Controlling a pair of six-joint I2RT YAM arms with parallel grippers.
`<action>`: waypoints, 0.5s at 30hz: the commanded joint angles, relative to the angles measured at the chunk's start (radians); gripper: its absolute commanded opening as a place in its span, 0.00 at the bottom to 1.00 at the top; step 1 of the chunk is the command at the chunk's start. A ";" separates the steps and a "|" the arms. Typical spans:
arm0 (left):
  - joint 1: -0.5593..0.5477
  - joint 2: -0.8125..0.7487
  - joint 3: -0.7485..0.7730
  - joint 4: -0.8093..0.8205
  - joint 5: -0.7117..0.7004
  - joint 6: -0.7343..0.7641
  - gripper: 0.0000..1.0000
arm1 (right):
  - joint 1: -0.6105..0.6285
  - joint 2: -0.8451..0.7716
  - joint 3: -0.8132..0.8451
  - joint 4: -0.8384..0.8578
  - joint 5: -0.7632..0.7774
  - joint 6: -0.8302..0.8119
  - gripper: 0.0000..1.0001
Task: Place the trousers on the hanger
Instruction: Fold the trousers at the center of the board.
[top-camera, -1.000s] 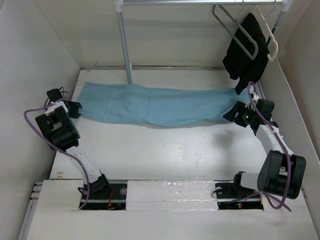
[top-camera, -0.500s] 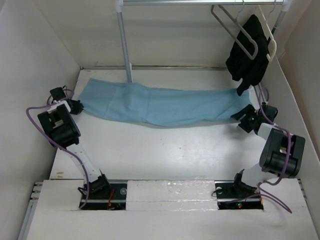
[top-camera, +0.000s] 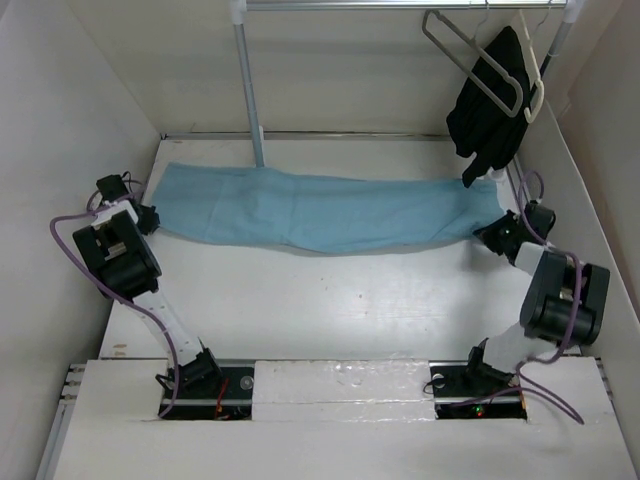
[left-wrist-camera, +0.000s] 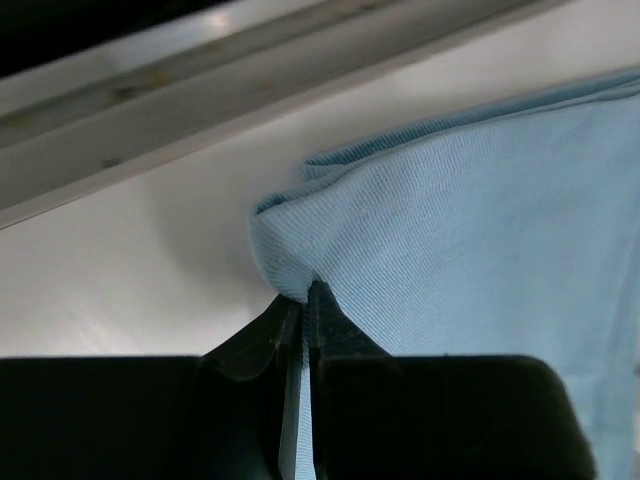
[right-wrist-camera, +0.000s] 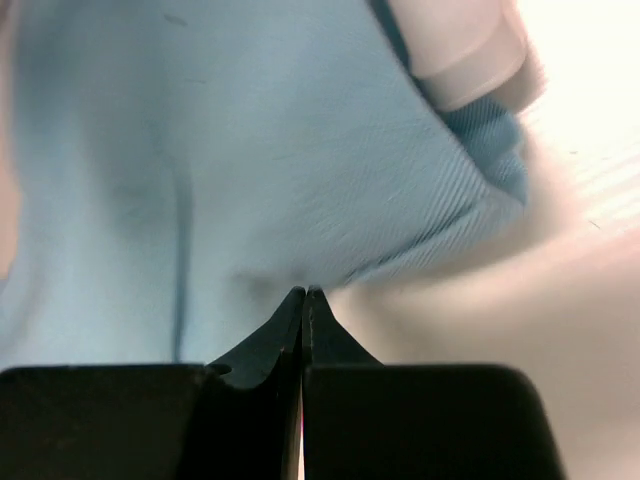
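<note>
Two hands: one at each end of the trousers (top-camera: 320, 208), both low over the tabletop (top-camera: 330, 300).
Left hand (top-camera: 148, 214): fingers (left-wrist-camera: 268, 340) together, clamped on a folded corner of the blue cloth; a thin strip of it shows between them in the left wrist view.
Right hand (top-camera: 492, 232): fingers pressed together at the cloth's near edge, which puckers at the tips as if pinched; the right wrist view is blurred.
Trousers: lying flat and stretched lengthwise across the far part of the tabletop, in front of the upright pole (top-camera: 250, 90) of the rail.
Hanger (top-camera: 447, 58): hooked on the rail at the far right, tilted, well above the trousers and apart from them.
Beside the hanger: a black garment (top-camera: 490, 110) draped on a cream-white hanger (top-camera: 535, 95).
</note>
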 joint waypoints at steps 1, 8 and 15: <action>0.030 -0.104 -0.052 -0.160 -0.223 0.053 0.00 | -0.028 -0.217 -0.020 -0.079 0.065 -0.102 0.00; 0.050 -0.275 -0.193 -0.251 -0.386 0.119 0.00 | -0.178 -0.481 -0.084 -0.430 0.129 -0.253 0.00; 0.083 -0.364 -0.304 -0.235 -0.377 0.136 0.00 | -0.208 -0.355 -0.103 -0.183 -0.208 -0.294 0.66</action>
